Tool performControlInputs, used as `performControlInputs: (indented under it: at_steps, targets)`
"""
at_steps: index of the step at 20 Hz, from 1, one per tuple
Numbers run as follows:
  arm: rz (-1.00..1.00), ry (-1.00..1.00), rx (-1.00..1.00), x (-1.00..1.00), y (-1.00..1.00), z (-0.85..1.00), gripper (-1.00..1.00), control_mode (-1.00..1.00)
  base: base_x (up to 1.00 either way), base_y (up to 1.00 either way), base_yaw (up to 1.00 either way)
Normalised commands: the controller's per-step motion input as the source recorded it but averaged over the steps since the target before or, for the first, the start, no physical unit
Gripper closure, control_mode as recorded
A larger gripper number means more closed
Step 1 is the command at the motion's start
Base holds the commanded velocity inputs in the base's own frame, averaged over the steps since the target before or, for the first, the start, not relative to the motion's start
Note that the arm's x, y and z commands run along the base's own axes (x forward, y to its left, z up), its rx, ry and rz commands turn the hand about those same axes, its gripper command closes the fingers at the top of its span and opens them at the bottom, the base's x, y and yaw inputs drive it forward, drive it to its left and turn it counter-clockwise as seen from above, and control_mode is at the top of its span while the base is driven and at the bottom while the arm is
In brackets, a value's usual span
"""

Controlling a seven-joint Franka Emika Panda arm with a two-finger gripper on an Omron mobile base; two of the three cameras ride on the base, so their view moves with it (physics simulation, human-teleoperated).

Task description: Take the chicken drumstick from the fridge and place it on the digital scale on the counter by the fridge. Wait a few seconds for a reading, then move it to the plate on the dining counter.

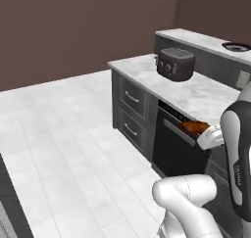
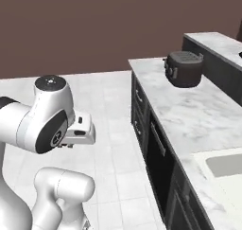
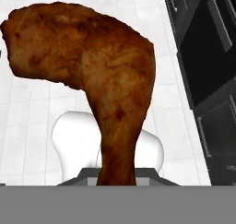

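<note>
The chicken drumstick (image 1: 195, 128) is reddish-brown and glossy, and hangs just in front of the lower counter's edge. My gripper (image 1: 203, 133) is shut on its thin end. In the hand view the chicken drumstick (image 3: 92, 71) looms large with its bone end down between the jaws of the gripper (image 3: 118, 176). A round dark plate (image 1: 237, 47) lies on the raised dining counter (image 1: 196, 38) at the far right. The fridge and the digital scale are out of view.
A black toaster (image 1: 175, 63) stands on the white marble counter (image 1: 196, 95), above dark drawers and a black appliance front (image 1: 171, 149). A sink (image 2: 226, 165) is set into that counter nearer to me. White tiled floor (image 1: 63, 134) spreads to the left.
</note>
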Motion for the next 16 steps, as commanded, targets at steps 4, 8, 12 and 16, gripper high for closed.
performControlInputs:
  at_steps: [4, 8, 12, 16]
  targets:
    - [0.00, 0.00, 0.00, 0.00, 0.00, 0.00, 1.00, 1.00, 1.00, 0.68, 0.21]
    - [0.00, 0.00, 0.00, 0.00, 0.00, 0.00, 1.00, 1.00, 1.00, 0.87, 0.05]
    - [0.00, 0.00, 0.00, 0.00, 0.00, 0.00, 1.00, 1.00, 1.00, 0.90, 0.01]
    - [0.00, 0.00, 0.00, 0.00, 0.00, 0.00, 1.00, 1.00, 1.00, 0.86, 0.00]
